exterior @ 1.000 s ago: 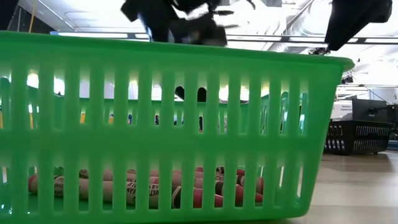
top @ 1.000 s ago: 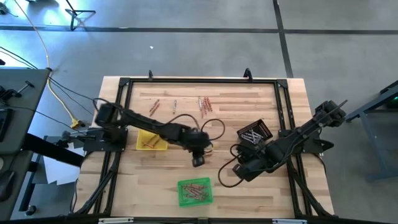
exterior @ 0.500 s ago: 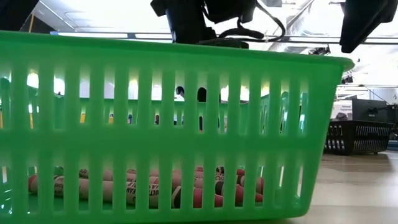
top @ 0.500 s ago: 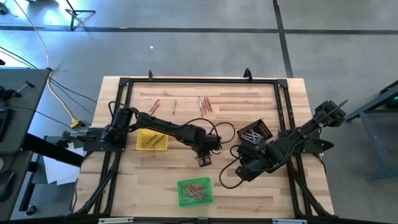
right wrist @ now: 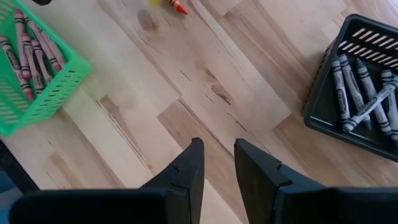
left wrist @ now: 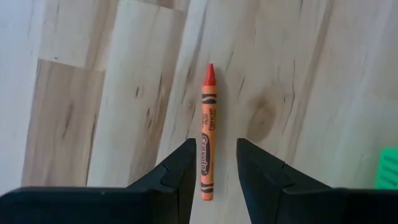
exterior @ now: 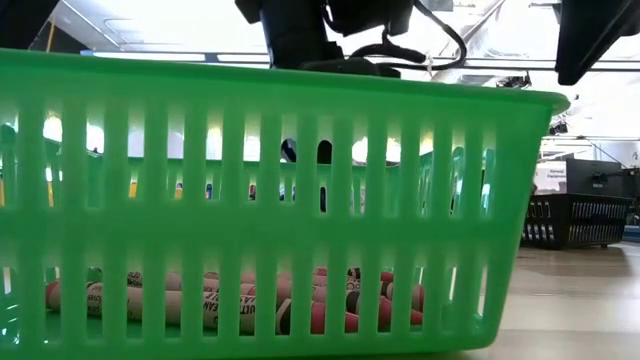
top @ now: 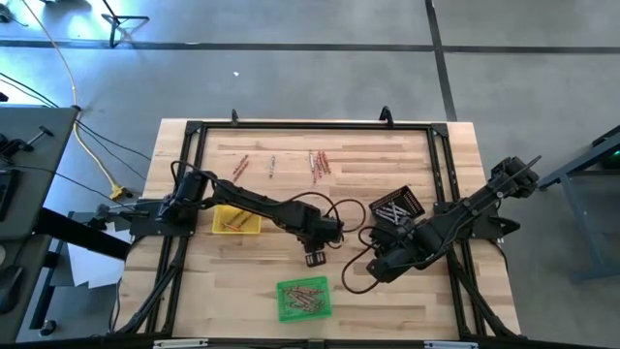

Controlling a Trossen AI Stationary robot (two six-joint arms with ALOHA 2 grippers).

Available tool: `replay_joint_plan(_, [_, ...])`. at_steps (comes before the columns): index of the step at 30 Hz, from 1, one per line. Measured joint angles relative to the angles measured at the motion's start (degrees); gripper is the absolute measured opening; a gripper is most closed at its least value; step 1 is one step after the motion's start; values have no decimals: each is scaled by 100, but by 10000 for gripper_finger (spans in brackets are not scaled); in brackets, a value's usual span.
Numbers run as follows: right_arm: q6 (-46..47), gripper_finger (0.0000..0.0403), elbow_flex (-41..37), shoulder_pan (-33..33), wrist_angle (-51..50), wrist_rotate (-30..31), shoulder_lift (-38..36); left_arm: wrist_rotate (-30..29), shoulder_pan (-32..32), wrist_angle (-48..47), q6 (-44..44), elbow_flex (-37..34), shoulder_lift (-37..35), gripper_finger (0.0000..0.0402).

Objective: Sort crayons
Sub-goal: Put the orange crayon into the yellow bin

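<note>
An orange-red crayon (left wrist: 208, 124) lies flat on the bare wood at the table's middle. My left gripper (left wrist: 214, 143) hangs over it, open and pointing steeply down. Its two fingers stand on either side of the crayon's blunt end with a gap on both sides. In the high view this gripper (top: 316, 257) is just beyond the green tray (top: 303, 298), which holds several reddish crayons (exterior: 250, 305). My right gripper (right wrist: 217, 144) is open over bare wood near the black tray (right wrist: 354, 87), which holds grey crayons (right wrist: 364, 93).
A yellow tray (top: 235, 219) with a few crayons sits at the left. Loose crayons lie in small groups (top: 240, 166), (top: 272, 166), (top: 319, 163) near the far edge. A black frame (top: 310, 125) runs around the table. Bare wood lies between the trays.
My left gripper has gone a little down. It has also tipped to point more steeply at the table. My right arm has kept still.
</note>
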Motion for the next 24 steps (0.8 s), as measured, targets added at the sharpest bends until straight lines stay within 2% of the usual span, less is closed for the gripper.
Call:
replay_joint_plan(7, [2, 83, 0, 0, 168, 0, 0, -181, -23, -30, 182, -11, 79, 101])
replay_joint_plan(24, [0, 83, 0, 8, 200, 1, 0, 91, 9, 22, 184, 30, 528, 101])
